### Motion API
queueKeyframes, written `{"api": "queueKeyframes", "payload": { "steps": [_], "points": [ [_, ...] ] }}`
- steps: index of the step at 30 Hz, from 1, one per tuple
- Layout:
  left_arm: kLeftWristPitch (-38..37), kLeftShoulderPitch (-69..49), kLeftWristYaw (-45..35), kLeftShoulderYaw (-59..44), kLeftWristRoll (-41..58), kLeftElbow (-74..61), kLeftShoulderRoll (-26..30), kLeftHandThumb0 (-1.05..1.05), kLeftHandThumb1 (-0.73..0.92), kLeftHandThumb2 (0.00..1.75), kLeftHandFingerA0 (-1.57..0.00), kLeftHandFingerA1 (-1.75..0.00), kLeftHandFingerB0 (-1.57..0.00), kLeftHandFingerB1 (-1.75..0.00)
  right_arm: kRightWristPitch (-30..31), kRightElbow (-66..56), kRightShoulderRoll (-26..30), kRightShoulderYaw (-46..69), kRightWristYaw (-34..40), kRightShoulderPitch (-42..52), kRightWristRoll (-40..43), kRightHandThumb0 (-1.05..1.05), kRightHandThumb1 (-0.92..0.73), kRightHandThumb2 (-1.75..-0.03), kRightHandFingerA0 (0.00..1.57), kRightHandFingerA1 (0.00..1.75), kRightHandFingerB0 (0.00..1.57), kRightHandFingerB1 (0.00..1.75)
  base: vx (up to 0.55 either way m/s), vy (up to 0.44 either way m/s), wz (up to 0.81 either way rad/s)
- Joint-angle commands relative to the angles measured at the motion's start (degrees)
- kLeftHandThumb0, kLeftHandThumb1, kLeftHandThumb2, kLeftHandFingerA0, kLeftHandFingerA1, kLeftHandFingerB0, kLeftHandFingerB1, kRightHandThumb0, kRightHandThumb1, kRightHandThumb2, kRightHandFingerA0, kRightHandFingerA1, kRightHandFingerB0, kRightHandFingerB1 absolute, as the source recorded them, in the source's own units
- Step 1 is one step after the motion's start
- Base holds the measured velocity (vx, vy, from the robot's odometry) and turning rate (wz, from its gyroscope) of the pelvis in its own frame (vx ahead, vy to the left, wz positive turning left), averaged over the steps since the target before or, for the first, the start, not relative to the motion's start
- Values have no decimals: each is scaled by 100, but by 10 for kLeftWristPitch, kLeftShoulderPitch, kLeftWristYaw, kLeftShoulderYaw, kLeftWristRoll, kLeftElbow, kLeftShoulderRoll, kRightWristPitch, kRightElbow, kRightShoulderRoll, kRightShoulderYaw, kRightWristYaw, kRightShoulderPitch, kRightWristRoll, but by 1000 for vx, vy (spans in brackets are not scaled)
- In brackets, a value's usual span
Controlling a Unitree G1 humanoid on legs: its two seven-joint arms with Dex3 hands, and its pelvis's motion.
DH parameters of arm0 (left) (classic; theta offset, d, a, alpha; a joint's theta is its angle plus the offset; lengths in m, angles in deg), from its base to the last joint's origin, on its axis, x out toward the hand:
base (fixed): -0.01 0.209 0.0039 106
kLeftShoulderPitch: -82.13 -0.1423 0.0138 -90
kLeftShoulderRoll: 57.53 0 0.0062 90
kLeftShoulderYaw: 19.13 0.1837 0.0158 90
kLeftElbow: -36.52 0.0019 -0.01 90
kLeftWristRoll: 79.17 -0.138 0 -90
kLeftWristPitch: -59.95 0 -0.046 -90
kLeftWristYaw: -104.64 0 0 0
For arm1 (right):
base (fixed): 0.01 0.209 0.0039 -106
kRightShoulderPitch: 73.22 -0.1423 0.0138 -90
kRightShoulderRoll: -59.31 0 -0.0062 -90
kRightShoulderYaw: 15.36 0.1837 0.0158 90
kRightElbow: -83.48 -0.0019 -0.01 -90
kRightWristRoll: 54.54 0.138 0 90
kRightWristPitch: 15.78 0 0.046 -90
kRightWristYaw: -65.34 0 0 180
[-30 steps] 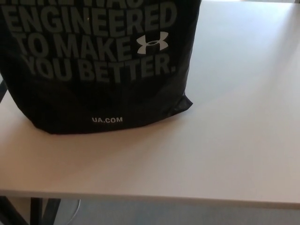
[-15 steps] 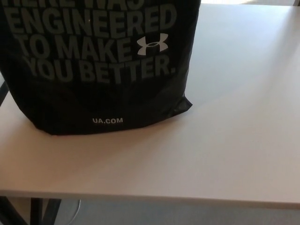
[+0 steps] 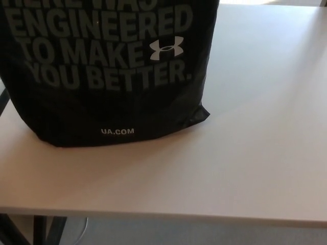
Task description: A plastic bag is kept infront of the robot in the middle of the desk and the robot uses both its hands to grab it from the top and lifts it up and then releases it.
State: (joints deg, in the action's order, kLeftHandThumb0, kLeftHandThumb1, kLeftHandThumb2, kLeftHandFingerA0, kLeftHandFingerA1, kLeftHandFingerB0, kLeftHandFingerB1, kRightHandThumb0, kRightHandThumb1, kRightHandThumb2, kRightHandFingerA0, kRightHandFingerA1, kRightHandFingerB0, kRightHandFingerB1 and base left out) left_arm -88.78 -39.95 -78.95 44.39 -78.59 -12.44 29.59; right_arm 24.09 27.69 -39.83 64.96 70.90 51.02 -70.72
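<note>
A black plastic bag (image 3: 107, 71) with grey lettering and a white logo stands on the white desk (image 3: 245, 153), filling the upper left of the head view. Its bottom rests on the desk surface, and its top is cut off by the picture's upper edge. Neither of my hands shows anywhere in the picture.
The desk's front edge (image 3: 163, 214) runs across the bottom of the view, with dark desk legs (image 3: 46, 229) and floor below it at the lower left. Bare desk surface stretches to the right of the bag.
</note>
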Motion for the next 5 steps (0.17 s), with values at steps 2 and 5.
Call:
{"api": "queueKeyframes", "payload": {
  "steps": [2,5],
  "points": [
    [-50,1,13,13,-25,22,21,-91,88,67,-36,-42,-22,-30,-75,19,7,-2,-2,-8,16,-37,-45,-105,0,49,0,49,0,0,0],
    [-54,2,9,16,-12,25,17,-90,86,67,-37,-42,-23,-30,-80,22,9,0,-4,-8,20,-77,-81,-66,21,33,13,24,0,0,0]
  ]
}}
